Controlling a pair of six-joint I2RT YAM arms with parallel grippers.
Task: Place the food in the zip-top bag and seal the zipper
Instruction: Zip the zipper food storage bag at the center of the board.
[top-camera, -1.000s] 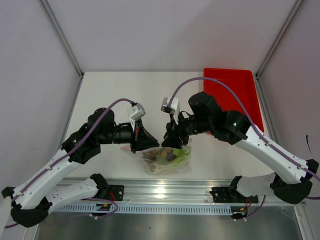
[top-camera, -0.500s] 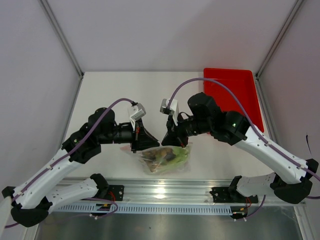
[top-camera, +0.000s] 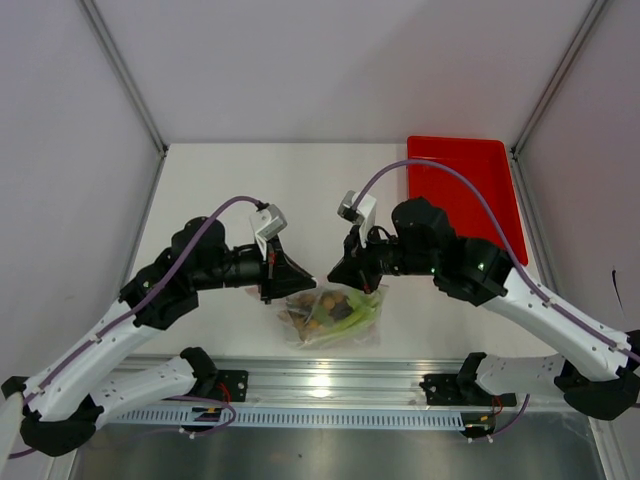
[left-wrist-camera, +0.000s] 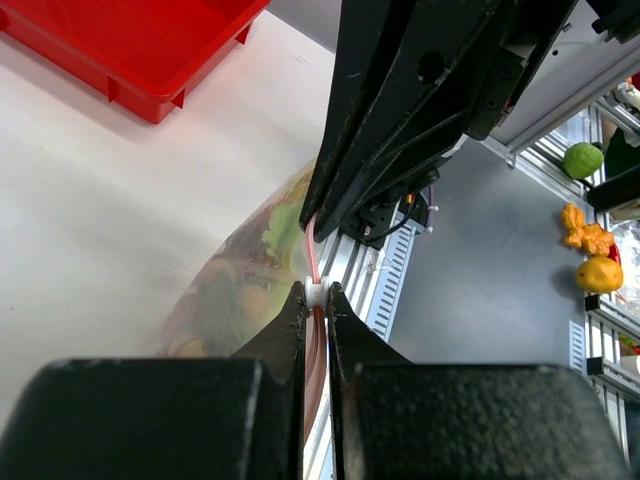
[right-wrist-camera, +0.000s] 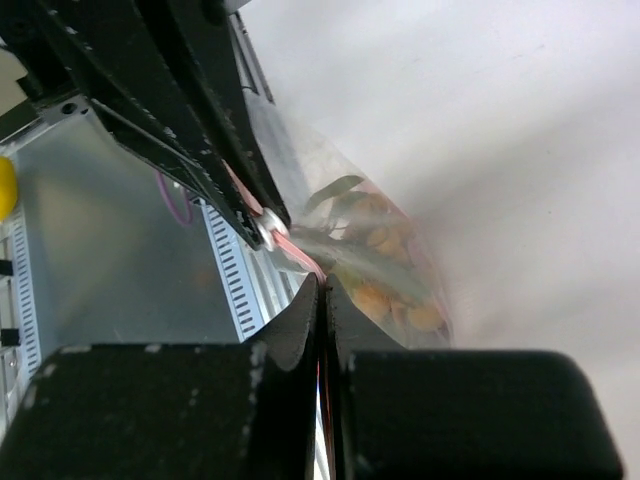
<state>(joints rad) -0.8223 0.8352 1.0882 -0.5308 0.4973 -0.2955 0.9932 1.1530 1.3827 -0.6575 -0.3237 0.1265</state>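
My left gripper (left-wrist-camera: 316, 296) is clamping the zipper (left-wrist-camera: 311, 245) at lower center; right gripper (right-wrist-camera: 322, 292) is pinching it too.

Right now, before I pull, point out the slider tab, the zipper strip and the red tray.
slider tab (left-wrist-camera: 315, 293): left wrist view, the middle of its white body.
zipper strip (right-wrist-camera: 297, 256): right wrist view, the pink stretch just past the slider.
red tray (top-camera: 485, 165): top external view, bare floor near its far edge.
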